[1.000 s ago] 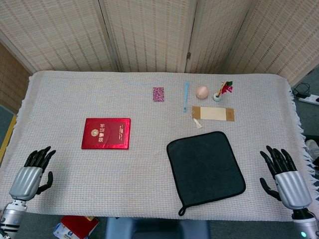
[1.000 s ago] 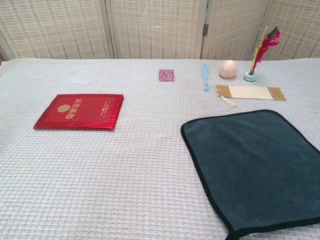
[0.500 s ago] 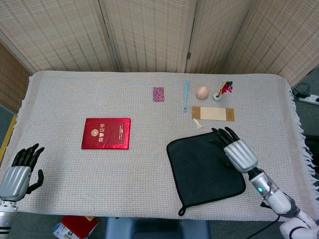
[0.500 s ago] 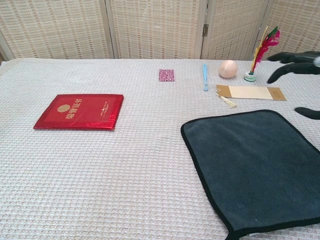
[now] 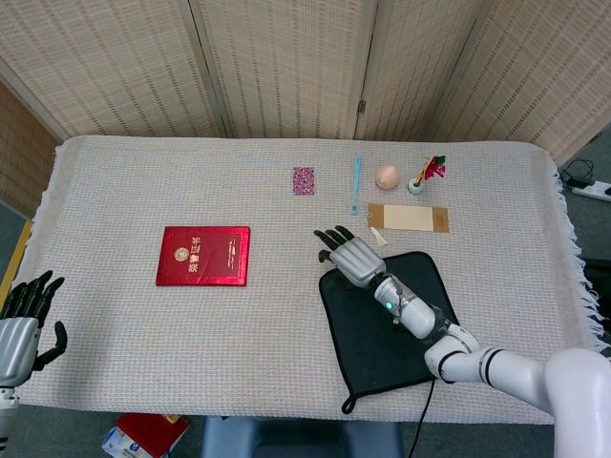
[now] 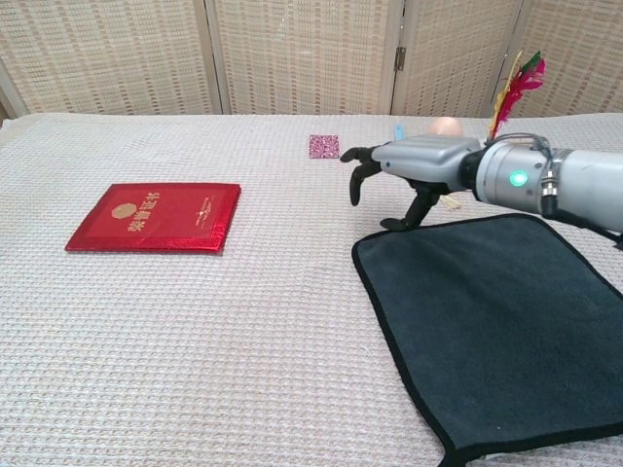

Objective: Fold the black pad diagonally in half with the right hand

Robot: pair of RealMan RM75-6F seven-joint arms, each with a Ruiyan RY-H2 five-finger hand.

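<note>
The black pad (image 5: 382,334) (image 6: 496,321) lies flat on the woven tablecloth, right of centre, with a small loop at its near left corner. My right hand (image 5: 346,253) (image 6: 404,167) hovers over the pad's far left corner, palm down, fingers spread and curved downward, holding nothing. Its forearm stretches across the pad from the right. My left hand (image 5: 19,320) rests open at the table's left front edge, visible only in the head view.
A red booklet (image 5: 203,255) (image 6: 156,216) lies left of centre. Along the far side are a small patterned card (image 5: 304,179), a blue pen (image 5: 356,183), a pink egg-shaped ball (image 5: 387,176), a feather in a small holder (image 5: 425,175) and a tan bookmark (image 5: 410,218).
My right hand has swept left across the pad from its far right side to its far left corner. My left hand has drawn further back toward the left edge.
</note>
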